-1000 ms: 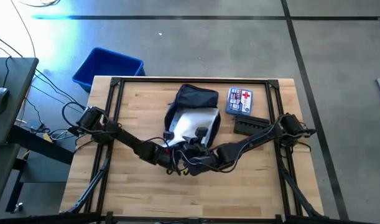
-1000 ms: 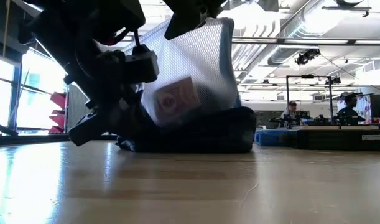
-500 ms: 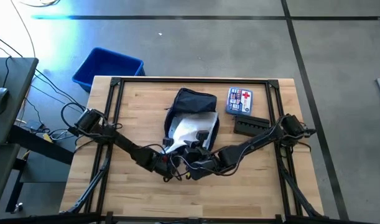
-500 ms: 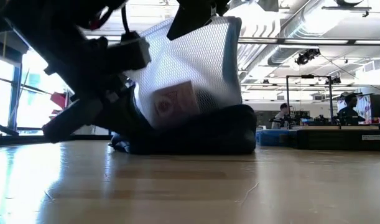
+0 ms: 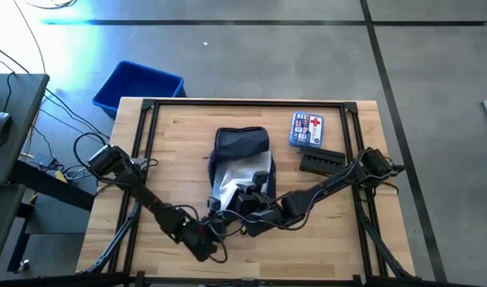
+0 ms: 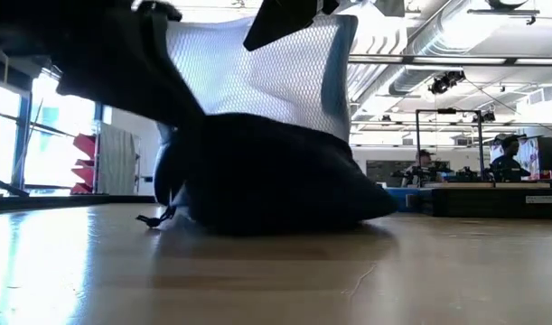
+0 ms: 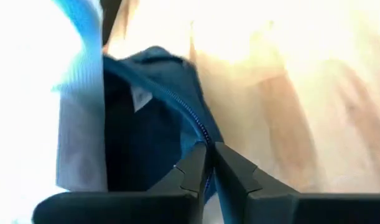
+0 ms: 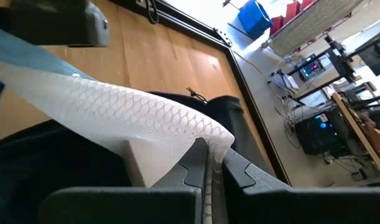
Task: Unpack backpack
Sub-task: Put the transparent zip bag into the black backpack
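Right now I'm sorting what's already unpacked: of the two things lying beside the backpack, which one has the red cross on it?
The blue and white kit, nearer the table's far edge. The other, a flat black case, is plain and lies just in front of it.

A wooden worktop [image 5: 171, 143] with a black frame stood on a grey floor [image 5: 267, 56]. Near its far right corner lay a first-aid kit [image 5: 308, 129] with a red cross, and just beside it a flat black case [image 5: 321, 160]. A blue bin [image 5: 138, 86] sat on the floor off the far left corner. Across the room, people [image 6: 509, 155] sat at benches under bright ceiling lights.
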Controlling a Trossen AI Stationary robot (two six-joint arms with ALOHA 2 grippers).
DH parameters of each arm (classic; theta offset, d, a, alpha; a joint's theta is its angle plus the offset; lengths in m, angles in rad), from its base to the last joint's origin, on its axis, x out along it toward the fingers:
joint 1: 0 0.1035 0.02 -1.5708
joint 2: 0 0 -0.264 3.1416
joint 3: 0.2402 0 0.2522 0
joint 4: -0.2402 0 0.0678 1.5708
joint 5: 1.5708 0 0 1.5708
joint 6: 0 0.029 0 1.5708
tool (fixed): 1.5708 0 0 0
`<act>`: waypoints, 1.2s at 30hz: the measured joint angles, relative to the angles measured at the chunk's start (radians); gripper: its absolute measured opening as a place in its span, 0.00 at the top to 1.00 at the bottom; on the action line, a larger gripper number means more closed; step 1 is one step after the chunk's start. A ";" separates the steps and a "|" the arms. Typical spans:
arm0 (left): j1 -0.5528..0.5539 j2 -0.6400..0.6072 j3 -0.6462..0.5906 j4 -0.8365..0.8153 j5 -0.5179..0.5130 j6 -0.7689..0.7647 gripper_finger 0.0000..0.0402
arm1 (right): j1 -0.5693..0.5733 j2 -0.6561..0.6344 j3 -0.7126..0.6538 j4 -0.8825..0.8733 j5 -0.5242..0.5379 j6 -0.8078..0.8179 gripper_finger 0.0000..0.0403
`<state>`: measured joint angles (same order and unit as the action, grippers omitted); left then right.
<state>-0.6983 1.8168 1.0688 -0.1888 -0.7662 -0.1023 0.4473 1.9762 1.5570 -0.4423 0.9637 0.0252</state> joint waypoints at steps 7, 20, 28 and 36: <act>0.008 0.002 0.004 0.046 0.011 0.079 0.75 | 0.000 0.000 0.000 -0.002 -0.026 0.004 1.00; 0.092 0.034 0.003 0.124 -0.178 0.239 0.58 | 0.000 0.000 0.000 -0.002 -0.031 0.020 1.00; 0.172 0.034 -0.005 -0.002 -0.033 0.054 0.58 | -0.001 0.000 0.000 -0.010 -0.061 0.020 1.00; 0.228 0.069 -0.009 -0.021 0.032 -0.022 0.63 | -0.001 0.001 -0.002 -0.013 -0.064 0.020 1.00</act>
<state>-0.4706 1.8859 1.0599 -0.2102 -0.7337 -0.1239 0.4461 1.9774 1.5555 -0.4556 0.8997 0.0452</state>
